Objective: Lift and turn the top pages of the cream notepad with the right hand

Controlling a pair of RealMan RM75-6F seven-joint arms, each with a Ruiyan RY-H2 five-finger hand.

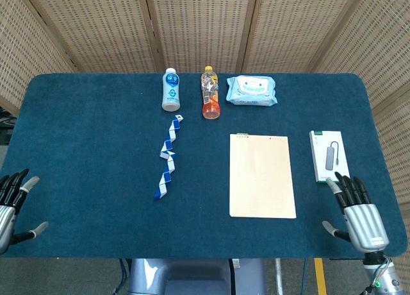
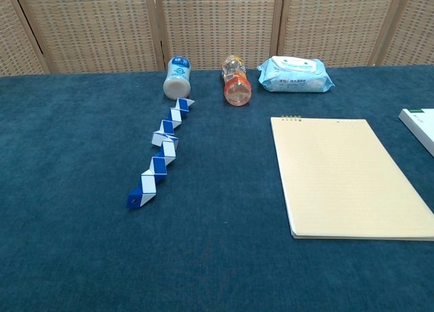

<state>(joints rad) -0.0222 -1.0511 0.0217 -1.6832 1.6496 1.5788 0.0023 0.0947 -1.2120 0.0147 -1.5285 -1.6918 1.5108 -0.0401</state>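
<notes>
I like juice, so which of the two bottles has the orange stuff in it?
The orange bottle, lying between the white bottle and the pack of wipes. The white one has a blue label and no orange.

White bottle point(image 1: 170, 90), orange bottle point(image 1: 210, 93), wipes pack point(image 1: 252, 90), blue-white twist puzzle point(image 1: 167, 156), boxed hub point(image 1: 330, 156)

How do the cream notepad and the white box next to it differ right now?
The cream notepad is plainly bigger than the white box, which lies to its right. The notepad's face is plain cream with a small binding at its far edge; the box is white with a grey device pictured on it. The right hand hovers nearer the box than the notepad. Both lie flat and closed on the blue table, untouched.
</notes>
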